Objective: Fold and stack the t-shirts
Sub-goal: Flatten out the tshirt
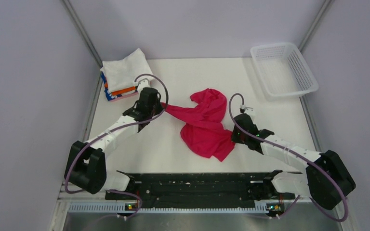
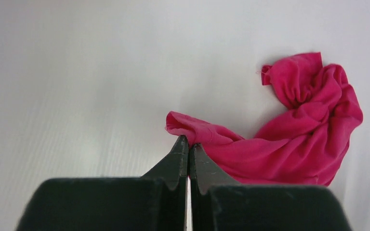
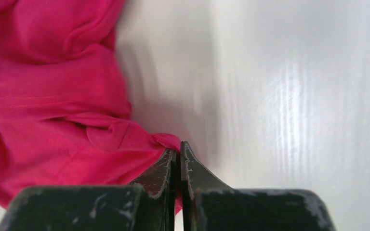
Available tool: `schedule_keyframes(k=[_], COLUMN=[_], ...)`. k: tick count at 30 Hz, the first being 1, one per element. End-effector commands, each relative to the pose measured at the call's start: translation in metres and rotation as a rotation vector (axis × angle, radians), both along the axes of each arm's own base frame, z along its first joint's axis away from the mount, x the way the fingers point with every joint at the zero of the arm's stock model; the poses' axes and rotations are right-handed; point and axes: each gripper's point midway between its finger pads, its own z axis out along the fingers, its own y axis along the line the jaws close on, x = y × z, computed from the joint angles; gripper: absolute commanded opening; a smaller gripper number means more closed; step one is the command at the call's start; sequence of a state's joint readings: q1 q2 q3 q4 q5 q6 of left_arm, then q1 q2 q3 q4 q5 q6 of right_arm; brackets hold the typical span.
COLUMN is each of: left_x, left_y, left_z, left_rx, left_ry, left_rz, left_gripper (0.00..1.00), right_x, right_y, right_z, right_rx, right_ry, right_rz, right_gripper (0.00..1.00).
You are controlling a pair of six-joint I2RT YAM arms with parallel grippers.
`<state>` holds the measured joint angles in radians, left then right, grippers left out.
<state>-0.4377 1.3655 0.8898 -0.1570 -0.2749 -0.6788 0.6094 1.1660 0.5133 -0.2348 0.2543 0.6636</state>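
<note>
Tabletop [image 1: 173,144] in white fills most of the overhead view, and the crimson-pink t-shirt [image 1: 204,125] lies crumpled on its middle, between the two arms. The bunched cloth runs on a slant, from a drawn-out tongue at its left rear to a broader lobe at its right front. At the far right corner sits the white mesh basket [image 1: 313,83], well apart from the shirt. At the far left corner rests the stack of folded t-shirts [image 1: 123,72], white on top with orange and blue edges under it, just behind the left arm's wrist. The left gripper [image 2: 189,142] is clamped on the tip of the tongue, which is pulled into a taut strip towards it. The right gripper [image 3: 177,147] is pinched on a fold at the shirt's right front edge, with pink showing between its jaws. Each arm thus holds the end nearest to it, with the shirt's long axis between them. The next move is probably to draw the two held points apart and spread the shirt flat before any fold.
</note>
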Motion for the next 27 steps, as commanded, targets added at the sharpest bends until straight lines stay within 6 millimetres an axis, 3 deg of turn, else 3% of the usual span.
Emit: schedule_keyframes(k=[1,4,9,14,17,21,27], left_x=[0.031,0.042,0.054,0.049,0.039,0.013,-0.056], left_y=[0.027,0.041,0.066,0.071,0.074,0.082,0.085], left_z=[0.053,0.067,0.099,0.151,0.184,0.226,0.289], left_rx=[-0.05,-0.052,-0.023,-0.037,-0.055,-0.075,-0.159], left_ry=[-0.167,-0.224,-0.311,-0.461,-0.551,-0.659,-0.827], left_rz=[0.105,0.142,0.211,0.204,0.197,0.196,0.117], left_gripper=[0.0,0.0,0.0,0.0,0.0,0.0,0.0], right_x=[0.063,0.1,0.142,0.16,0.156,0.134,0.081], right_y=[-0.024,-0.025,-0.041,-0.039,-0.042,-0.045,-0.036], right_z=[0.047,0.083,0.149,0.213,0.246,0.299,0.374], right_rx=[-0.021,-0.017,-0.119,-0.17,-0.191,-0.157,-0.039], right_ry=[-0.17,-0.305,-0.517,-0.699,-0.769,-0.886,-1.033], right_rz=[-0.165,-0.197,-0.269,-0.212,-0.184,-0.139,0.037], right_gripper=[0.0,0.0,0.0,0.0,0.0,0.0,0.0])
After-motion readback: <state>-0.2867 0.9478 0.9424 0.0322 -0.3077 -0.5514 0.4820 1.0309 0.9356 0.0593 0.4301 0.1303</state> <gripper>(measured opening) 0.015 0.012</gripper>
